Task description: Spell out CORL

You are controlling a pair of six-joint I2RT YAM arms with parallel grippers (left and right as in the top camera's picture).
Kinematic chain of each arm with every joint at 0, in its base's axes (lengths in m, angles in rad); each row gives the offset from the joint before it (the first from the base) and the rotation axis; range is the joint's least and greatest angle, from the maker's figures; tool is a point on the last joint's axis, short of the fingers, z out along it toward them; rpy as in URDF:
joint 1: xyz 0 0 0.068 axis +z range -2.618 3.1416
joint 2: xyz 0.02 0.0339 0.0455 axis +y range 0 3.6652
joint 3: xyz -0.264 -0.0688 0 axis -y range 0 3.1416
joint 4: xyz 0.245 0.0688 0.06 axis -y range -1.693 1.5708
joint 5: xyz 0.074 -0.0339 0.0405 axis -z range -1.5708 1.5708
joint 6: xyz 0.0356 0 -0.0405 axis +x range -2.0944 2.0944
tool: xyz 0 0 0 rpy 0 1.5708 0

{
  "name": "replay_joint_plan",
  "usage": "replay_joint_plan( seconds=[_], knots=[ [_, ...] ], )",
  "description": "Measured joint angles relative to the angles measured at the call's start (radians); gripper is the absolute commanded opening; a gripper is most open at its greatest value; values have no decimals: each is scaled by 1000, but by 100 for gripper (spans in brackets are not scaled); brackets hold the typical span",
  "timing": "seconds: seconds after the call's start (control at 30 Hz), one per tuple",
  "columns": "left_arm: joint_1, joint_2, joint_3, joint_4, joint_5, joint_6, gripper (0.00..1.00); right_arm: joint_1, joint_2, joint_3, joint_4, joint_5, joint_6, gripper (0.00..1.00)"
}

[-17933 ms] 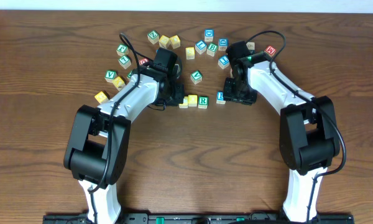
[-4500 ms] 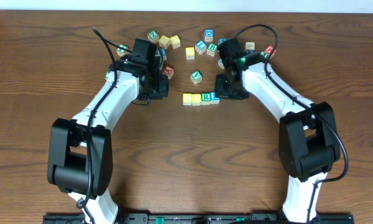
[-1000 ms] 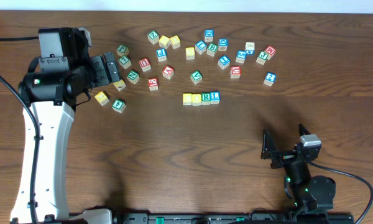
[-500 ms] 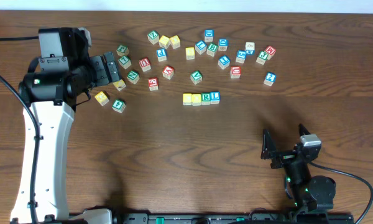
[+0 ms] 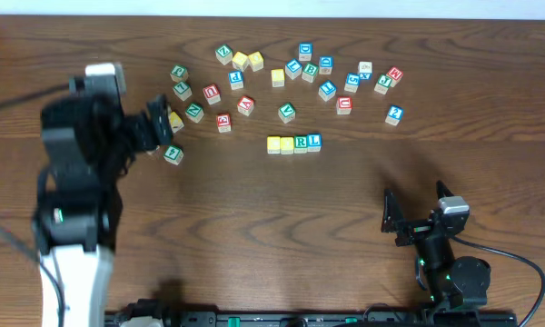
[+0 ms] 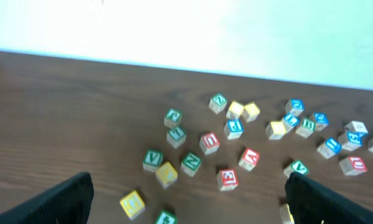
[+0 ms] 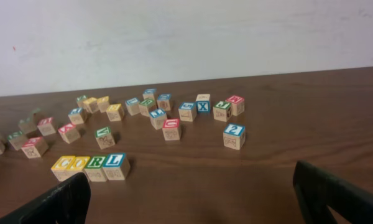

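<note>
Four blocks stand in a row at mid-table: yellow C (image 5: 273,144), yellow O (image 5: 287,144), green R (image 5: 301,143) and blue L (image 5: 314,141). The right wrist view reads them as C (image 7: 62,165), O (image 7: 79,163), R (image 7: 96,163), L (image 7: 114,161). My right gripper (image 5: 418,205) hangs open and empty low at the front right, well back from the row (image 7: 189,182). My left gripper (image 5: 157,128) is blurred at the far left, open and empty (image 6: 189,190), above loose blocks.
Several loose letter blocks (image 5: 291,73) are scattered across the back of the table. A blue 2 block (image 5: 394,114) lies at the right. A green block (image 5: 173,153) and a yellow block (image 6: 132,203) sit just under the left gripper.
The left arm has swung back toward the table's front edge and is blurred with motion. The right arm and the CORL row have not moved.
</note>
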Motion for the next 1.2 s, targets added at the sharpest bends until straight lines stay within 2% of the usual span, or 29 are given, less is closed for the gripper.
replay_joint_plan(
  seconds=[0.27,0.57,1.0,1.2],
  knots=[
    [43,-419,-396,167,0,25,97,0,0,0,0,0,0,99],
    [45,-694,-717,338,0,66,97,0,0,0,0,0,0,99],
    [45,-977,-980,468,-5,136,97,0,0,0,0,0,0,99],
    [45,-984,-1006,401,-30,155,97,0,0,0,0,0,0,99]
  ],
)
